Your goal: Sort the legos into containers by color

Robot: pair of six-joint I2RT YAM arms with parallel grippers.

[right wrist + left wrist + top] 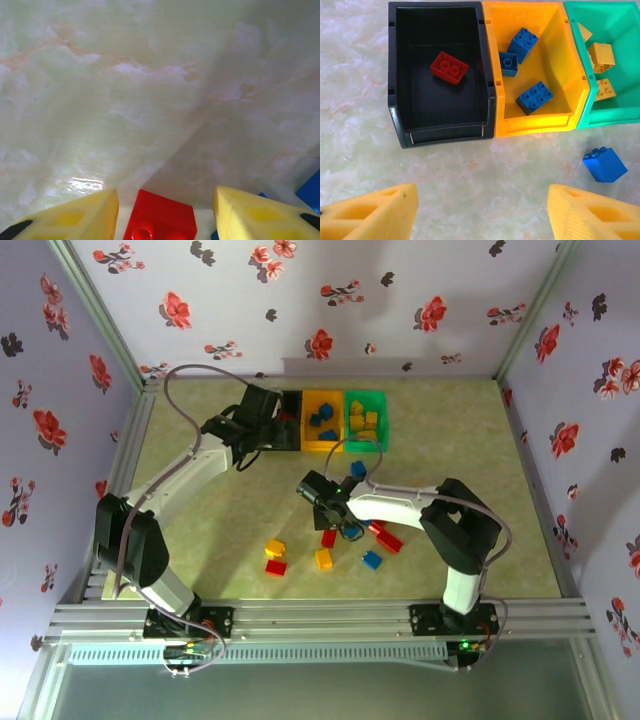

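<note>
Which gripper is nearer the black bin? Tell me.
Left. The left gripper hovers right by the black bin; the right gripper is mid-table, straddling a red brick.

Red brick [449,66] in black bin [395,75]; blue bricks [534,97] in orange bin [535,125].

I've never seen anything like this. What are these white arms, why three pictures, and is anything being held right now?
These are two robot arms, each ending in a two-finger gripper. The wide picture comes from a camera overhead; the other two look out from each wrist, with yellow fingers at the bottom. The black bin contains a red brick, the orange bin blue bricks, the green bin yellow bricks; loose bricks lie on the table. The left gripper is open near the bins. The right gripper straddles a loose red brick, jaws not yet touching it. Nothing is held.
</note>
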